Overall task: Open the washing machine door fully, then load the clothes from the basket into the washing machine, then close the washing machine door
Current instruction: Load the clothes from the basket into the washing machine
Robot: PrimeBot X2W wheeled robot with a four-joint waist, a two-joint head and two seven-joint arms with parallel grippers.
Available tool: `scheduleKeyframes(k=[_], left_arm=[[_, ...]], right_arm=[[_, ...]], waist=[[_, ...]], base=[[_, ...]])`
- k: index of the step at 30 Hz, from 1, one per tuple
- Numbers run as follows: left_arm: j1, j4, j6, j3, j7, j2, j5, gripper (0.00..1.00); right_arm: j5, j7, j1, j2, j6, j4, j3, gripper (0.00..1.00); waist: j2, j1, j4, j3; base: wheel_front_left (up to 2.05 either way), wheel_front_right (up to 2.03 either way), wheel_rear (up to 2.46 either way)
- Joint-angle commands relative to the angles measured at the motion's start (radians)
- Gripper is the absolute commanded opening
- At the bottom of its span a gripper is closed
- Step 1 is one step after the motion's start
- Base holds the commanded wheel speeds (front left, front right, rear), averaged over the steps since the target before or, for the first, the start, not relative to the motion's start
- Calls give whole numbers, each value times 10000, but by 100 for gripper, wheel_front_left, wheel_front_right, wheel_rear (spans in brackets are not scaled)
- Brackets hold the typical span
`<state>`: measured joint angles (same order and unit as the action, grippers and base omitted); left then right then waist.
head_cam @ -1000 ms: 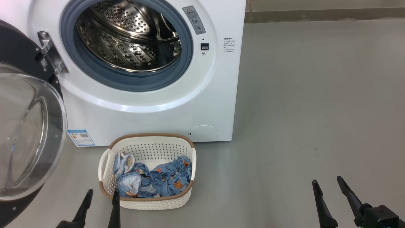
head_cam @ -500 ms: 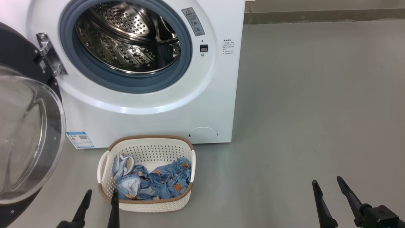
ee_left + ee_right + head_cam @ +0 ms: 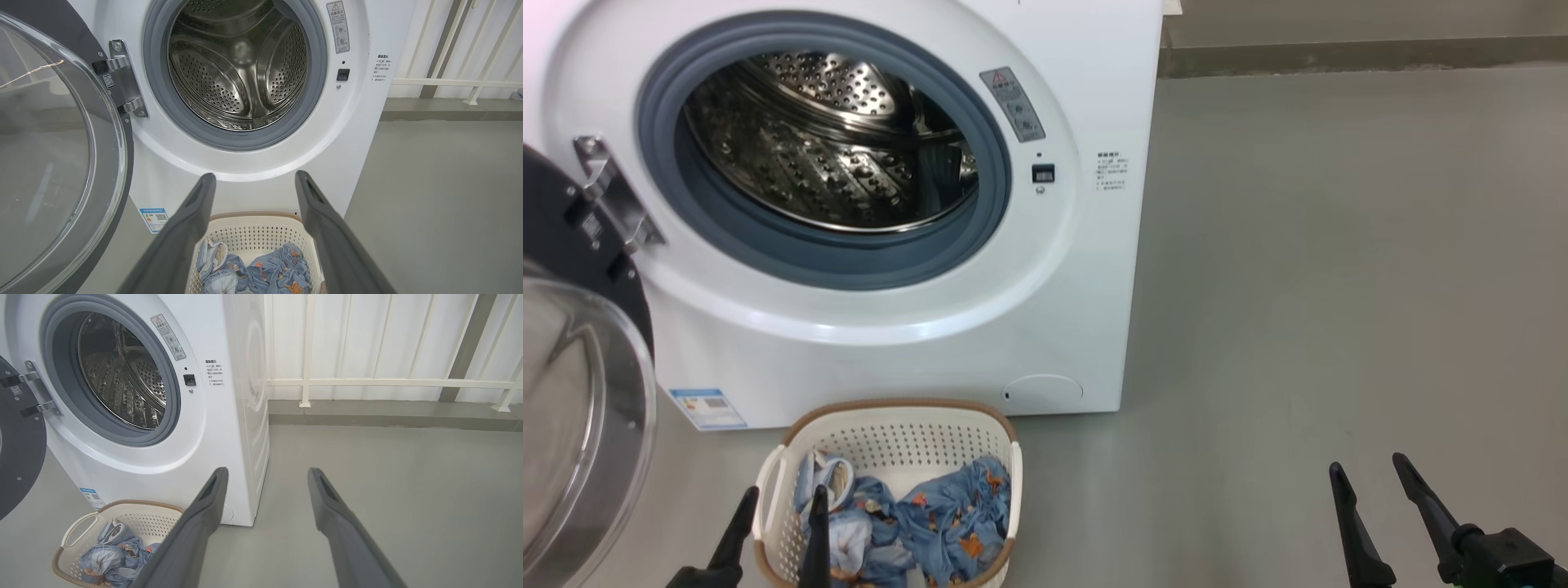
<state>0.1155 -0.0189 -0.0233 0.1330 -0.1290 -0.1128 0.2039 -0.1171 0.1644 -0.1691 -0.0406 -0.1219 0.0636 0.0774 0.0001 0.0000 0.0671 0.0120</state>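
As the washing machine door (image 3: 580, 408) stands open, the left end effector (image 3: 785, 490) hovers spread over the basket's (image 3: 890, 406) clothes (image 3: 947, 523), presumably for pickup; the right end effector (image 3: 1365, 462) is spread too, idle at right.

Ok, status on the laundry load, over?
Left claw open, right claw open, both empty. Door open wide; clothes in basket. Nothing blocking the washing machine.

Washing machine door (image 3: 584, 425) open; clothes (image 3: 931, 523) in basket (image 3: 907, 441); left end effector (image 3: 785, 490), right end effector (image 3: 1365, 462) spread
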Motion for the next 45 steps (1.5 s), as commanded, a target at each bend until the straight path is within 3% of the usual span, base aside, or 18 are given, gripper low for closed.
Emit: scheduleKeyframes(k=[1, 29, 38, 45], left_arm=[[-464, 264, -87, -305, -75, -153, -81, 100], [-566, 48, -59, -63, -94, -237, 235, 100], [-1245, -1131, 663, 492, 143, -139, 596, 100], [-2953, -3587, 1280, 1259, 450, 78, 944, 100]], right_arm=[[-30, 21, 130, -97, -88, 293, -232, 100], [-98, -12, 187, -97, -88, 323, -319, 100], [-81, -5, 387, -97, -88, 438, -440, 100], [3, -7, 878, -97, -88, 663, -620, 100]], waist=[[-1, 0, 4, -7], [-1, 0, 33, -122], [-1, 0, -39, -664], [-1, 0, -237, -1748]], base=[[122, -122, 0], [17, -17, 0], [0, 0, 0], [0, 0, 0]])
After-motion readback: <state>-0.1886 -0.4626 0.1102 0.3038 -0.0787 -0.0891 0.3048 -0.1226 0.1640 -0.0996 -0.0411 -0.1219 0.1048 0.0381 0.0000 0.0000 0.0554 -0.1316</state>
